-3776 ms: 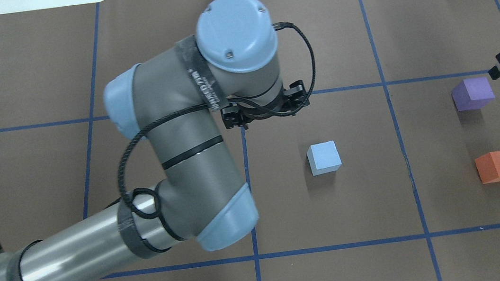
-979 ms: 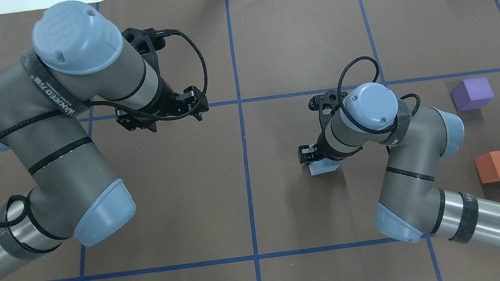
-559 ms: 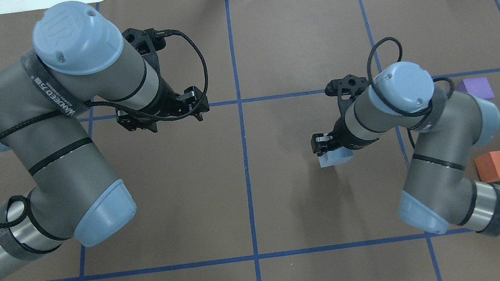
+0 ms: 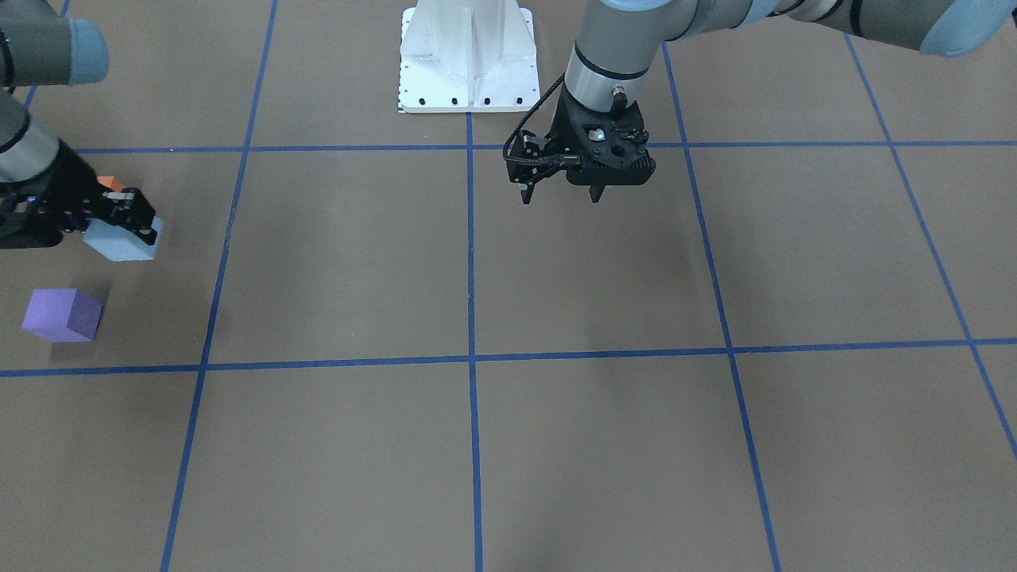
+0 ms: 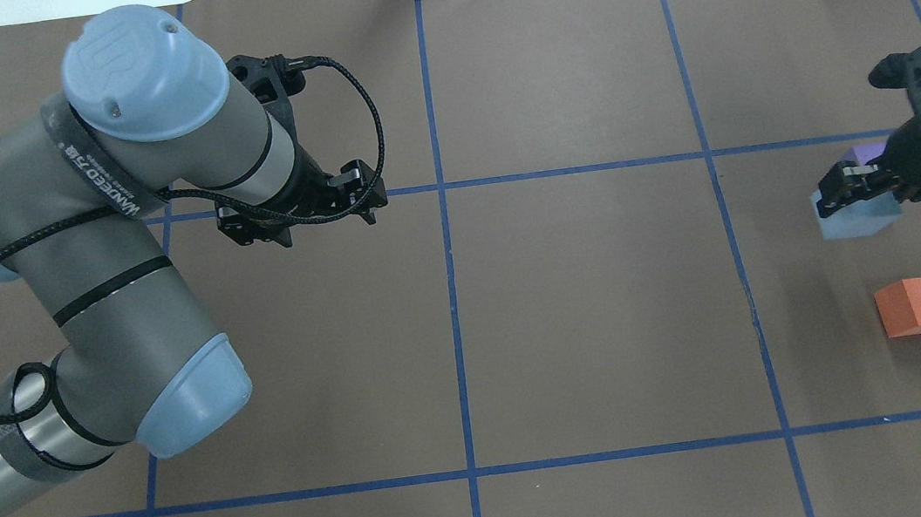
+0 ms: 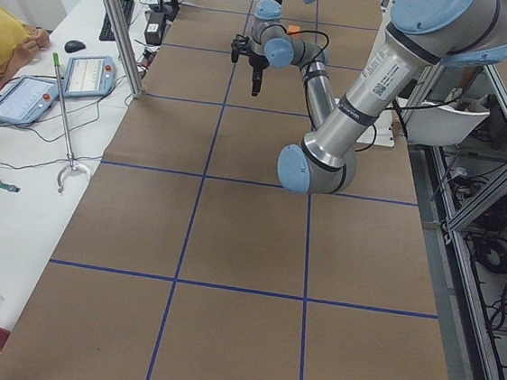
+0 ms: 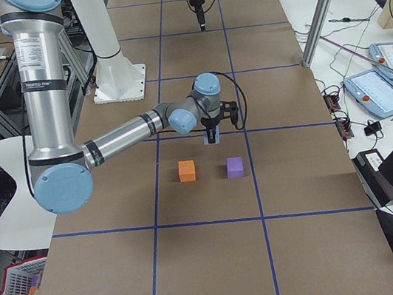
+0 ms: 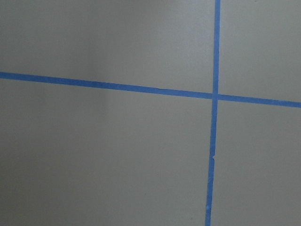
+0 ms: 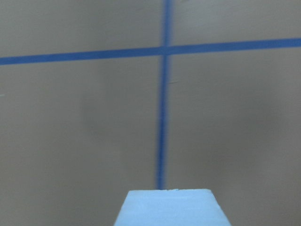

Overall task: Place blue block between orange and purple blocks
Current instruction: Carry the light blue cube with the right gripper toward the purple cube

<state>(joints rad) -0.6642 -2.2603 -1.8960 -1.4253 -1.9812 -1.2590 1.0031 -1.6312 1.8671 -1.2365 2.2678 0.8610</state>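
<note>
I'm clamping the light-blue foam cube (image 5: 856,223) in the right tool (image 5: 857,194), aiming dead centre between orange foam cube (image 5: 919,306) and purple foam cube (image 4: 62,315); left tool (image 4: 560,195) gaping, empty.

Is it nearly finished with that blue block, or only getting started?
Past halfway, I'd say. Done: the right gripper has its jaws shut on the blue block, which looks lifted. In hand: the block hangs close to the purple block and orange block, not in the gap between them. Left: set it down in that gap and let go.
</note>
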